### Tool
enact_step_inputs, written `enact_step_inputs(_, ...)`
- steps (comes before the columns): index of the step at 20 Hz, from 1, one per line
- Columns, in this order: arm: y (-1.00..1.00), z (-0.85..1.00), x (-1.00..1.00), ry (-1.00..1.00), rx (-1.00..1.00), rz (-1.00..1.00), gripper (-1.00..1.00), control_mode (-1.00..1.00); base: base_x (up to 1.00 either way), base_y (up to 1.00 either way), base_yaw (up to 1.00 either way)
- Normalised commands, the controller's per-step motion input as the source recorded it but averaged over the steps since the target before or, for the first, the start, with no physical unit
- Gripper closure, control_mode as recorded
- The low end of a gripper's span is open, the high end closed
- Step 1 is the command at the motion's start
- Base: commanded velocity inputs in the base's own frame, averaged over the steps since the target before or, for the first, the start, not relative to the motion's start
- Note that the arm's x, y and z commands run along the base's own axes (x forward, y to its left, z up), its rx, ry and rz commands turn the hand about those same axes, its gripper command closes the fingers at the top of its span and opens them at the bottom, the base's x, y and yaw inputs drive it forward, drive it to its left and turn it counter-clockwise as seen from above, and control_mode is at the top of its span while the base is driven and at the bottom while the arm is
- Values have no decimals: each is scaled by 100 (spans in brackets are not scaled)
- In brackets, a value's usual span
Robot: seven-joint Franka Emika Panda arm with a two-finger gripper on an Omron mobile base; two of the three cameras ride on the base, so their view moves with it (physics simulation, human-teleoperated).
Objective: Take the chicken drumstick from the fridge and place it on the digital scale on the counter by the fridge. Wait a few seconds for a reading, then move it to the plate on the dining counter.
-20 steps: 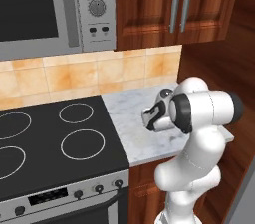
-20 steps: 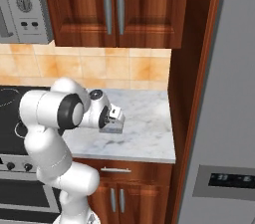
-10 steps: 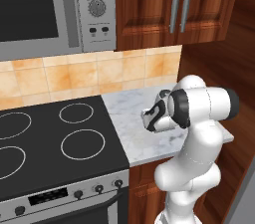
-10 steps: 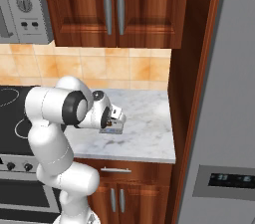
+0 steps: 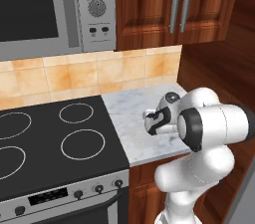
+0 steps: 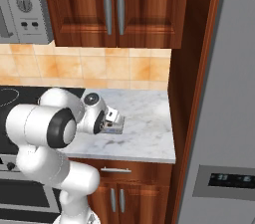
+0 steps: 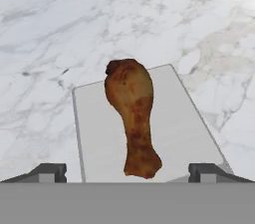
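The chicken drumstick [image 7: 135, 118] lies in the middle of the frame, flat on the digital scale [image 7: 99, 133]. The gripper [image 7: 127, 173] hangs above it, fingers spread wide, holding nothing. It should wait, then pinch the thin middle gently.

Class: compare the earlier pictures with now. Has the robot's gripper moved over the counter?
No. The gripper keeps its place against the marble counter edge and the stove.
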Motion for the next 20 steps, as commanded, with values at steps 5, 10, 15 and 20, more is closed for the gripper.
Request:
enact_step_inputs(5,-8,89,-27,-2,9,0,-100,-100,0,0,0)
enact_step_inputs(10,-4,71,-3,0,6,0,-100,-100,0,0,0)
enact_step_inputs(15,0,35,-1,4,0,0,-100,-100,0,0,0)
enact_step_inputs(20,0,2,-16,0,0,0,-100,-100,0,0,0)
